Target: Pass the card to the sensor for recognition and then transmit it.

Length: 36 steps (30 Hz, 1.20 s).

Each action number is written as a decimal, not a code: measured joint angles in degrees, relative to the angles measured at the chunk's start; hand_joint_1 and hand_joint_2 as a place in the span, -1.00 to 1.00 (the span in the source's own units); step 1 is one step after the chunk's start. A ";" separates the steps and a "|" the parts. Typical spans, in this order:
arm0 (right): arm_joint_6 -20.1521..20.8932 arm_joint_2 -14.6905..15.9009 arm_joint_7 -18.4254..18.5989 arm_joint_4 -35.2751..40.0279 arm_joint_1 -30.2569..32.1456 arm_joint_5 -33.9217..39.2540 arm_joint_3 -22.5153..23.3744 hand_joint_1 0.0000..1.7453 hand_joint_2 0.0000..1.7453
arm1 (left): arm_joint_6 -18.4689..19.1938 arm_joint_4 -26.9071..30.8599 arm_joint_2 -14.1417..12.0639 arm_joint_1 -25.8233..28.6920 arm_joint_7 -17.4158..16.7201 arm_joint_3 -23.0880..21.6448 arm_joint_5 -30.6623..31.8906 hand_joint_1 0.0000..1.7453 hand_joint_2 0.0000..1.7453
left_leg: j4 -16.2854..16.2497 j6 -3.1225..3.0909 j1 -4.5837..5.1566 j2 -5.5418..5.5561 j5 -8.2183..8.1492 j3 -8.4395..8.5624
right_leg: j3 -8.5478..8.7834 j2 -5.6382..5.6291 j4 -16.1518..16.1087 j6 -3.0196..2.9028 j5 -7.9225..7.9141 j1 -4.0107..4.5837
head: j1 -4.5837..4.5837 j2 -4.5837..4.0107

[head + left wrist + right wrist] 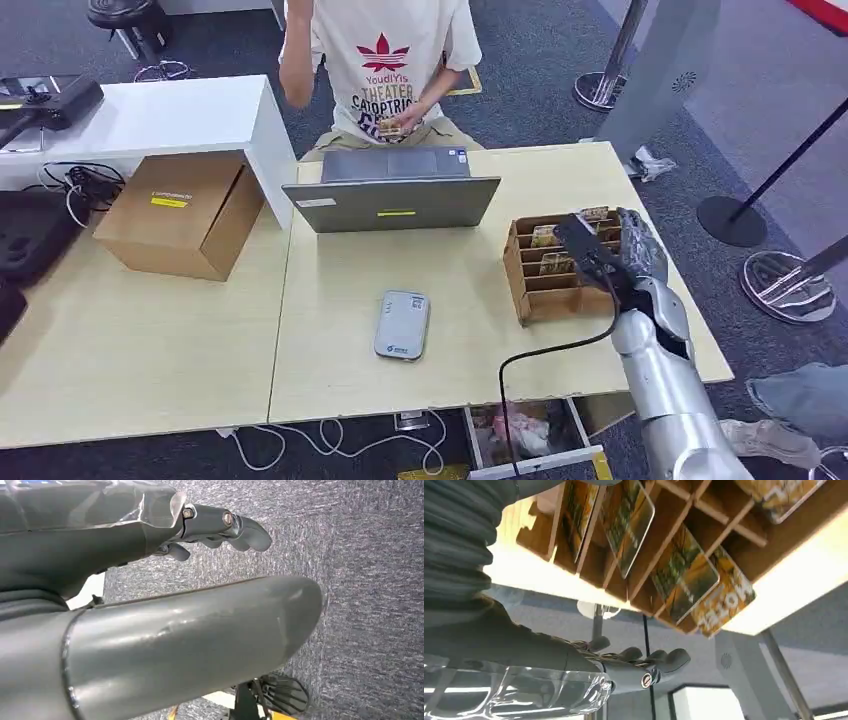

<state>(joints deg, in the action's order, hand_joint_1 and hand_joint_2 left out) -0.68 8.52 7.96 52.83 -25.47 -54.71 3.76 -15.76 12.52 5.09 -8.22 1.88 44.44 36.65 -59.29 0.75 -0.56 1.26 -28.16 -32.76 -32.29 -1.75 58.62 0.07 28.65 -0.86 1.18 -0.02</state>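
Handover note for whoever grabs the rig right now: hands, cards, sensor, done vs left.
Right hand: at the wooden card rack on the table's right side, nothing held as far as the right wrist view shows; fingers lie beside the rack, not on a card.
Left hand: hanging over grey carpet, fingers extended, nothing in it.
Cards stand in the rack slots.
Card sensor lies flat mid-table, in front of the laptop; nothing on it.
Done: reach to the rack.
Left: grip one card, present it to the sensor, pass it on.
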 joint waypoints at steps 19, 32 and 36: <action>1.92 0.44 -1.86 -4.76 -1.98 2.90 0.00 0.60 1.00 | -0.15 0.00 -0.11 0.06 0.11 0.00 -0.24 -1.00 -1.00 | 0.00 -0.03 0.00 0.00 0.02 0.01 | 0.01 0.00 0.00 0.00 -0.01 0.00 | 0.00 0.00; 1.90 0.52 -1.73 -5.09 -3.31 2.88 0.00 0.62 1.00 | -0.15 0.00 -0.09 0.06 0.11 0.00 -0.41 -1.00 -1.00 | -0.03 -0.03 -0.01 -0.01 0.02 0.01 | 0.01 -0.02 0.00 0.01 -0.02 0.01 | 0.00 0.00; 1.97 0.52 -1.73 -5.09 -3.32 2.88 0.00 0.62 1.00 | -0.11 0.00 -0.04 0.05 0.11 0.00 -0.42 -1.00 -1.00 | -0.03 -0.03 -0.01 -0.02 0.02 0.01 | 0.01 -0.02 0.00 0.01 -0.02 0.01 | 0.00 0.00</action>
<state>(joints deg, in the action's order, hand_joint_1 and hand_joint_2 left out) 1.29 9.05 6.23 47.74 -28.79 -51.82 3.76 -15.87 12.52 5.05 -8.18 1.99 44.44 36.24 -59.32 0.72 -0.57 1.25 -28.15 -32.75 -32.27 -1.77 58.62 0.07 28.63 -0.85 1.18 -0.02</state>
